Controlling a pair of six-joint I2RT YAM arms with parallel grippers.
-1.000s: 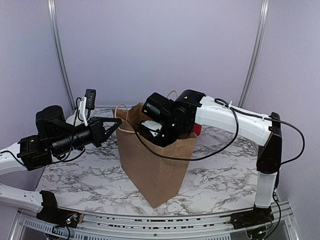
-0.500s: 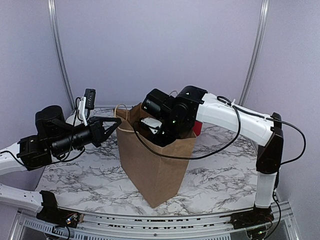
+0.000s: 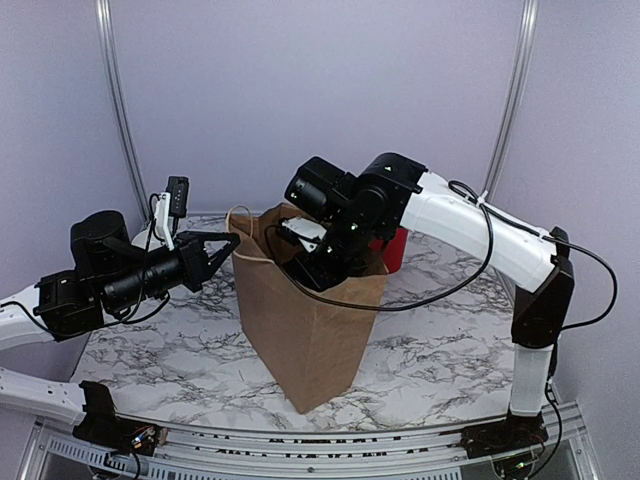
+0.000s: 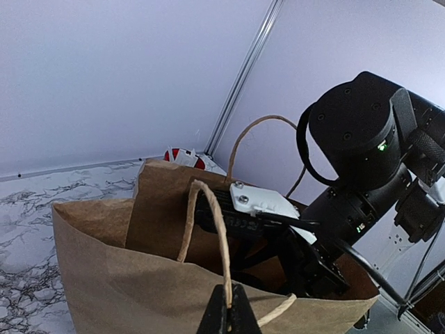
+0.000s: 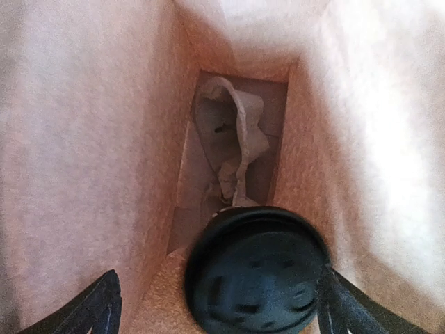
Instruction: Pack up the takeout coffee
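The takeout coffee (image 5: 257, 271) stands inside the brown paper bag (image 3: 310, 330), and only its round black lid shows in the right wrist view. My right gripper (image 5: 222, 306) hangs over it in the bag's mouth (image 3: 315, 262), open. Its left finger is well clear of the lid and its right fingertip (image 5: 341, 303) is close by the lid's edge. My left gripper (image 4: 228, 309) is shut on the bag's near twine handle (image 4: 215, 229) and holds it at the bag's left rim (image 3: 232, 242).
A pale crumpled paper (image 5: 233, 132) lies on the bag's floor beyond the cup. A red cup (image 3: 398, 248) stands behind the bag, partly hidden by my right arm. The bag's far handle (image 4: 261, 125) arches up next to my right wrist.
My right arm has lifted, so the wrist now sits higher in the bag's mouth. The left arm and the bag have stayed put.
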